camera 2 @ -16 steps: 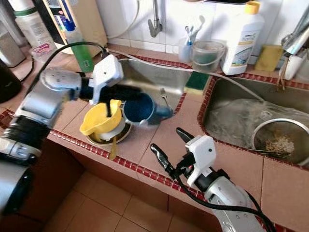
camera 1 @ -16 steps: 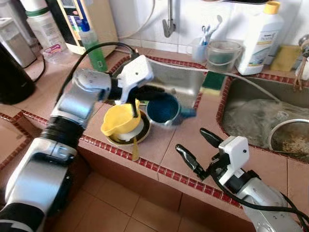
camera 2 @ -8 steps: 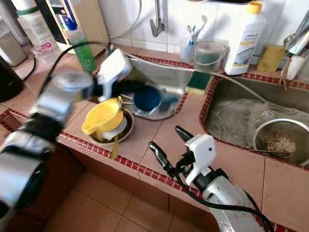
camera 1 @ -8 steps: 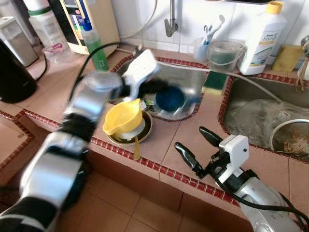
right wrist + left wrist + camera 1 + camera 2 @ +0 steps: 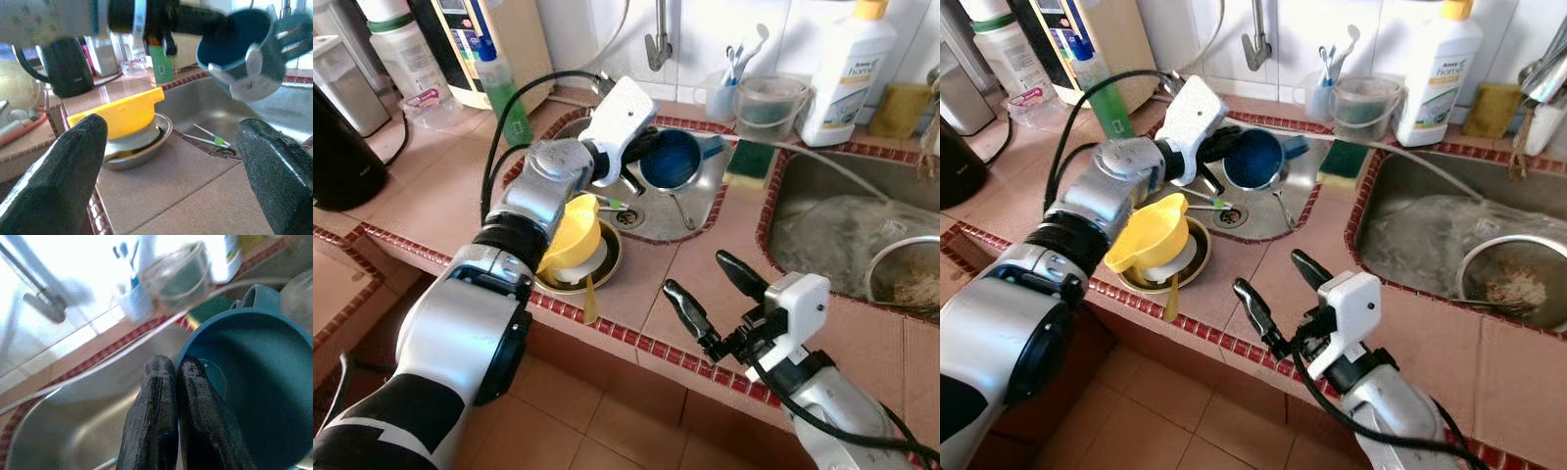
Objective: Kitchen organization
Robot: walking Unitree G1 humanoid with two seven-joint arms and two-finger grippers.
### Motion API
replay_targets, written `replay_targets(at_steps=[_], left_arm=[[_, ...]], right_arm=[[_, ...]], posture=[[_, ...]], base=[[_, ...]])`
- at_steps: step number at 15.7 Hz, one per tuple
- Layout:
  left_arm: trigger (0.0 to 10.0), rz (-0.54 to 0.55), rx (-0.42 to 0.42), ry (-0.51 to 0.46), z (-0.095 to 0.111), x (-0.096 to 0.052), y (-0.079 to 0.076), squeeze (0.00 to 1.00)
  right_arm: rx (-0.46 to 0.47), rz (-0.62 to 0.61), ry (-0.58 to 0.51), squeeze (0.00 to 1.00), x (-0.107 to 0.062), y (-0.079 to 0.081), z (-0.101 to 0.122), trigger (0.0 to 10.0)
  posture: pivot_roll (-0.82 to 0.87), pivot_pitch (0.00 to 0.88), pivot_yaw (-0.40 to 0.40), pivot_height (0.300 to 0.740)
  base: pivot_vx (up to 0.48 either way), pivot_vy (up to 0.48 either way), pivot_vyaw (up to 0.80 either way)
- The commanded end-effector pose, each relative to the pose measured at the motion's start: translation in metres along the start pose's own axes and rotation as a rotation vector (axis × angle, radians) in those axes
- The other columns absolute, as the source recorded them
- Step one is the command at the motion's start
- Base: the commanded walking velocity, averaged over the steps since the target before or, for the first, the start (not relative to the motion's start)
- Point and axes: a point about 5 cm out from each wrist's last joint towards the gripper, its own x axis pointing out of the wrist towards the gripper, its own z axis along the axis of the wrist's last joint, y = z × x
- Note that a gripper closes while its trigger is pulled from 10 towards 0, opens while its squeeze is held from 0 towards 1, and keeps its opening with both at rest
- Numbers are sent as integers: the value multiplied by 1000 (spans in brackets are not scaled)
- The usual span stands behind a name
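A dark blue cup (image 5: 671, 159) with a handle hangs tilted above the small steel sink (image 5: 697, 201). My left gripper (image 5: 175, 366) is shut on its rim, one finger inside and one outside. A yellow jug-like bowl (image 5: 573, 233) rests on a round metal plate (image 5: 604, 272) on the tiled counter, near the front edge. My right gripper (image 5: 697, 276) is open with nothing between its fingers, low over the counter's front edge to the right of the plate. The right wrist view looks toward the yellow bowl (image 5: 122, 115) and the held cup (image 5: 234, 34).
Thin utensils (image 5: 677, 208) lie in the small sink under the faucet (image 5: 656, 44). Behind it stand a toothbrush cup (image 5: 722, 93), a clear tub (image 5: 767, 106), a white detergent bottle (image 5: 847, 69) and a green sponge (image 5: 744, 162). A green bottle (image 5: 507, 93) and black kettle (image 5: 342, 147) are left; a larger sink (image 5: 842, 230) is right.
My left gripper has carried the blue cup from beside the metal plate back, over the small sink. The right gripper has barely moved.
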Motion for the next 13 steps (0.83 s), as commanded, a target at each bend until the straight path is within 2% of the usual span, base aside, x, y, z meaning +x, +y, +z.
replay_targets(at_steps=[1, 3, 5, 6, 7, 13], left_arm=[[10000, 36, 42, 8, 4, 1, 4, 0], [10000, 66, 102, 36, 0, 5, -1, 0], [10000, 61, 104, 48, -3, 8, -8, 0], [10000, 42, 84, 44, -4, 9, -10, 82], [10000, 34, 78, 45, -4, 9, -12, 1000], [10000, 36, 85, 45, -2, 7, -5, 1000]], right_arm=[[24, 4, -5, 0, -1, 8, 2, 10000], [38, -20, -7, 0, -4, 12, 6, 10000], [46, -36, -7, 0, -7, 15, 8, 10000], [46, -43, -5, 0, -8, 15, 8, 10000], [48, -48, -5, 0, -8, 14, 8, 10000], [49, -59, -3, 0, -5, 12, 7, 10000]], posture=[[-244, 188, 196, 740], [-252, 206, 215, 740], [-256, 222, 230, 740], [-256, 221, 231, 740], [-256, 221, 231, 740], [-235, 218, 234, 740]], base=[[0, 0, 0], [0, 0, 0], [0, 0, 0], [0, 0, 0], [0, 0, 0], [0, 0, 0]])
